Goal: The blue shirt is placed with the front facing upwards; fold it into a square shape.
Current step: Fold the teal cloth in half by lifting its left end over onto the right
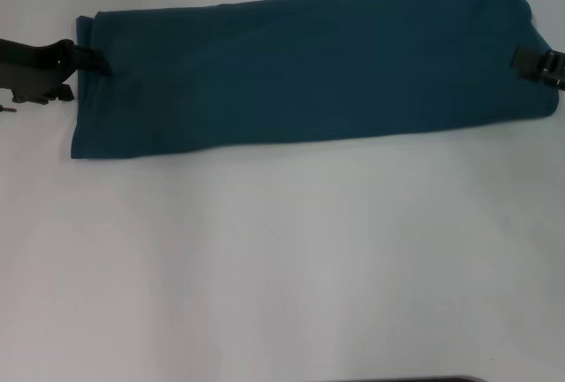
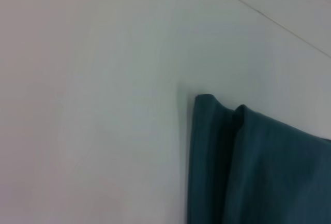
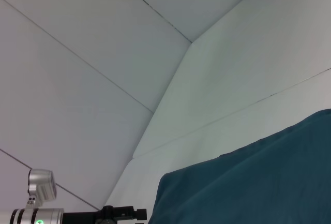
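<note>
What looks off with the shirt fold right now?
The blue shirt is a long band lying askew on the table: its right end sits farther back than its left, and the near left corner hangs lower. The left claw and the right claw are at the two ends. Nothing looks damaged.

Blue shirt (image 1: 300,64): dark teal cotton, lying folded into a long flat band, lettering not showing. Its two short ends are reaching the left gripper (image 1: 99,63) and right gripper (image 1: 519,58) fingertips, apparently pinched there.
</note>
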Motion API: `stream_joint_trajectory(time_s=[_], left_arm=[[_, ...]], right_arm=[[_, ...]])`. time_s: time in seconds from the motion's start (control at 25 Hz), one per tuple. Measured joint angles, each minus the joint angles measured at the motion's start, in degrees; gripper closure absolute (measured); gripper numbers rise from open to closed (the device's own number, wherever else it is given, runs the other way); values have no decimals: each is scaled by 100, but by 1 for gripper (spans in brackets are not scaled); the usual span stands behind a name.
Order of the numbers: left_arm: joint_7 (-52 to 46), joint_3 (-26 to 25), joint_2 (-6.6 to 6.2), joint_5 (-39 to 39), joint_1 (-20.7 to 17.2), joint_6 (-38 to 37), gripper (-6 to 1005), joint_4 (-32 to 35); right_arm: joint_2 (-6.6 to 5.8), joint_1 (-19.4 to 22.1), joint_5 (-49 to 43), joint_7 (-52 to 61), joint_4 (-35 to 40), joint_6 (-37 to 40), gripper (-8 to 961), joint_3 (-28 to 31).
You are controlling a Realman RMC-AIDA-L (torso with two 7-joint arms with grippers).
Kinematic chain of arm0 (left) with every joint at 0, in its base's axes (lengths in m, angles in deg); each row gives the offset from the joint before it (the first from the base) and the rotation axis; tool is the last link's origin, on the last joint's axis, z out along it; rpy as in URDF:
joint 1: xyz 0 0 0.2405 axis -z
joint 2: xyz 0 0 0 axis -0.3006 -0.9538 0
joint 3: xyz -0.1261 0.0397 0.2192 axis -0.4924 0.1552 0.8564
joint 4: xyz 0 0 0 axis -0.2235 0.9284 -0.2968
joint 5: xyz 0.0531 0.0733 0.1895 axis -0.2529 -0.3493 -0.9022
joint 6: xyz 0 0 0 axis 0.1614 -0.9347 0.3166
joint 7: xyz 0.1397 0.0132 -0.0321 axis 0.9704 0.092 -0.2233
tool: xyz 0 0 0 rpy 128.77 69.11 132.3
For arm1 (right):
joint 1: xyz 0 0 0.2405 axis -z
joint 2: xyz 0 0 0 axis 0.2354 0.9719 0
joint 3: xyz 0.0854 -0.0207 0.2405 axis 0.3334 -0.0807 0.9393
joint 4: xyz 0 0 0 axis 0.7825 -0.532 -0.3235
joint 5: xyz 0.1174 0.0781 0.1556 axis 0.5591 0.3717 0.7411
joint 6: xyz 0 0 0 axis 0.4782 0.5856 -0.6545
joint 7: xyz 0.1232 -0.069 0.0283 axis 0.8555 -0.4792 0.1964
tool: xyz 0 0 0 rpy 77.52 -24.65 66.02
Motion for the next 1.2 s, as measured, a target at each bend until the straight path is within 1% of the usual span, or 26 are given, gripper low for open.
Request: stream_joint_trajectory(time_s=[0.36,0.72,0.92,1.12,1.2], left_arm=[[10,9,-1,22,21,13,248,130],[11,-2,90,69,72,-111,251,127],[54,-10,138,221,114,-348,253,71],[101,23,138,355,201,-565,255,66],[148,80,111,338,262,-650,256,66]], right_arm=[[0,2,1,0,0,10,129,0],[-4,29,1,0,0,18,129,0],[-6,28,1,0,0,23,129,0],[-9,29,1,0,0,24,128,0],[-9,35,1,0,0,24,128,0]])
